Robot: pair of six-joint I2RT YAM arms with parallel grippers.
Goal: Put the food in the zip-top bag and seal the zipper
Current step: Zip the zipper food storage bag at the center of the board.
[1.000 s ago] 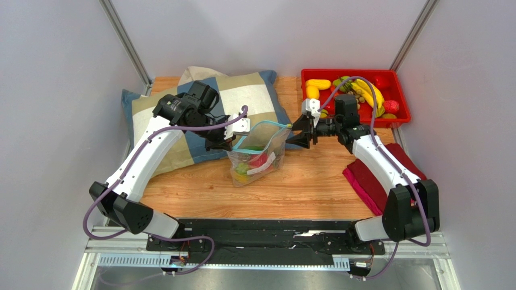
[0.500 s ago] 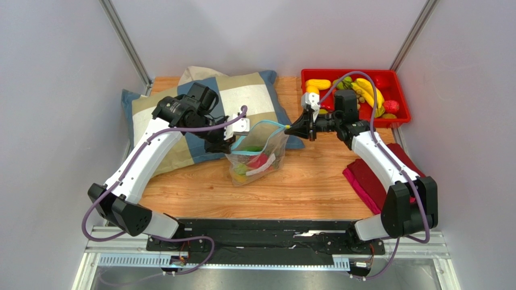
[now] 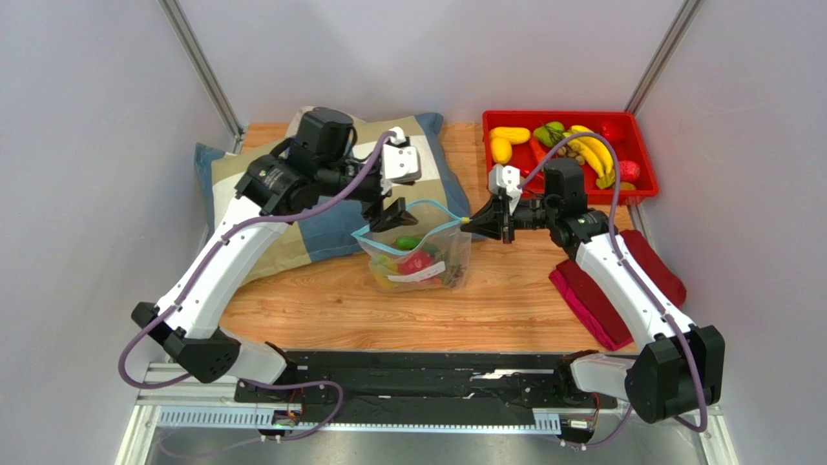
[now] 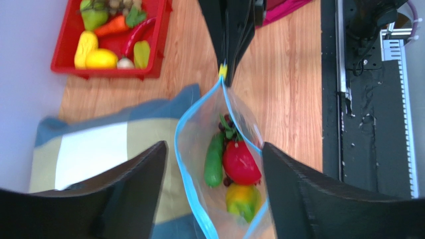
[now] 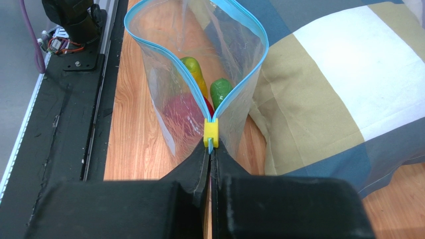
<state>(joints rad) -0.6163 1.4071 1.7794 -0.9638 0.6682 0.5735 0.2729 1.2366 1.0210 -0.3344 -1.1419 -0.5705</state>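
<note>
The zip-top bag (image 3: 417,260) stands on the table with its mouth wide open. Inside lie food pieces: a red one (image 4: 241,162), a green one (image 4: 214,159), a yellow-green one (image 4: 243,199) and dark grapes. The light blue zipper (image 4: 182,164) rims the mouth. My left gripper (image 3: 393,215) hangs open above the bag's left rim, one finger to each side of the mouth (image 4: 214,199), touching nothing. My right gripper (image 3: 483,223) is shut on the zipper's right end just behind the yellow slider (image 5: 211,130), fingertips (image 5: 202,154) pressed together.
A red bin (image 3: 495,118) at the back right holds more food (image 3: 582,150): bananas, yellow and green pieces. A checked pillow (image 3: 291,184) lies behind and left of the bag. A dark red cloth (image 3: 621,291) lies under the right arm.
My left gripper let go of the bag's left rim, opened and rose back. My right gripper shut on the zipper end and drew it toward the front; the mouth spread wider.
</note>
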